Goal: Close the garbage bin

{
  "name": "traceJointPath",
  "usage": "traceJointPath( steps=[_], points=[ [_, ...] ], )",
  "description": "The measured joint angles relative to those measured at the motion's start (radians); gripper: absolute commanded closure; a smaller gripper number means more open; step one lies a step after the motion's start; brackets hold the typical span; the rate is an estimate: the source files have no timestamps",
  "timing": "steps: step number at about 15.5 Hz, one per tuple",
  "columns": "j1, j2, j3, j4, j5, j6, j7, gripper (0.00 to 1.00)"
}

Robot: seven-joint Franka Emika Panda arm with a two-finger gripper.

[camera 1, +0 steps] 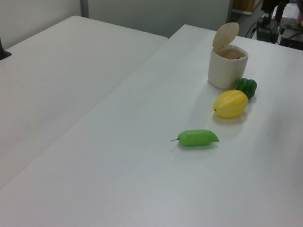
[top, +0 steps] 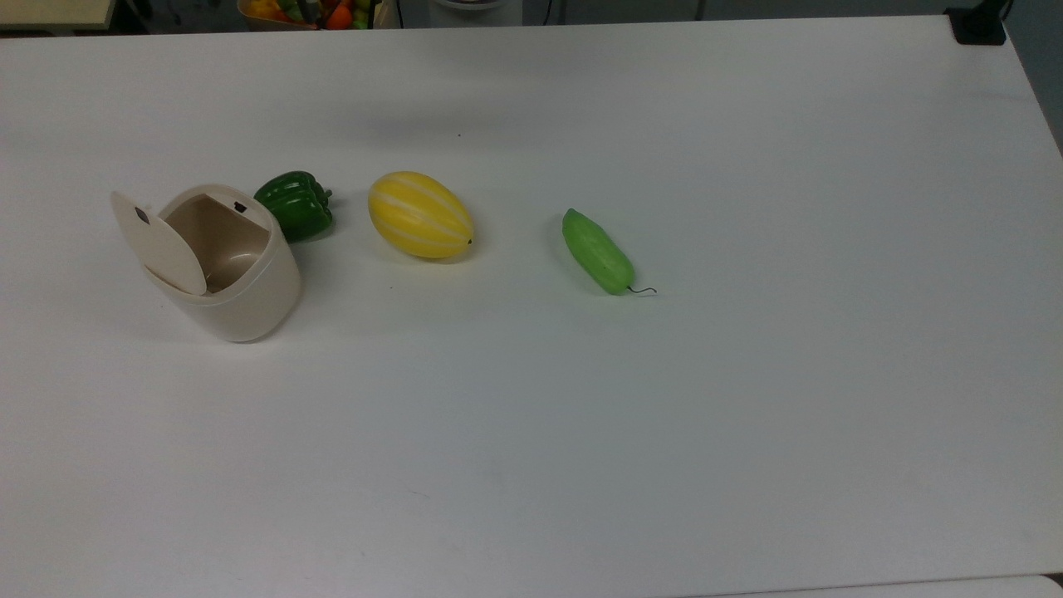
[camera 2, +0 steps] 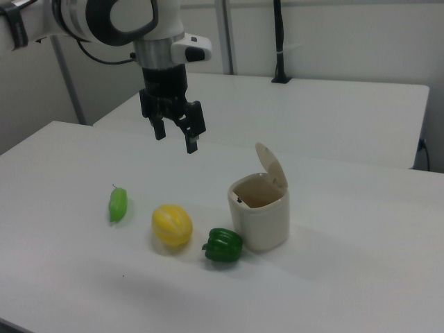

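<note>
The gripper (camera 2: 175,139), fingers spread and empty, was held high; the garbage bin (camera 2: 260,211) stood below it toward the right view's right, lid (camera 2: 271,166) raised. An off-centre push could have tipped the light bin.

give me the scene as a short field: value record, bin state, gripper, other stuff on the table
bin: cream, upright on table
lid: open, standing up from its hinge
bin contents: looks empty
gripper: open, in the air, apart from bin
pepper: green, next to bin
melon: yellow, past pepper
cucumber: light green, farthest from bin
table: white
</note>
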Motion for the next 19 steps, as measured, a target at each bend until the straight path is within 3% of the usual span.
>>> traceJointPath(
  steps=[17,18,19],
  points=[
    [-0.002,0.008,0.006,-0.006,0.002,0.000,0.000,0.01],
    [-0.002,0.009,0.006,-0.007,0.008,0.000,0.000,0.08],
    [-0.002,0.010,0.006,-0.007,0.018,0.000,0.000,0.21]
  ],
)
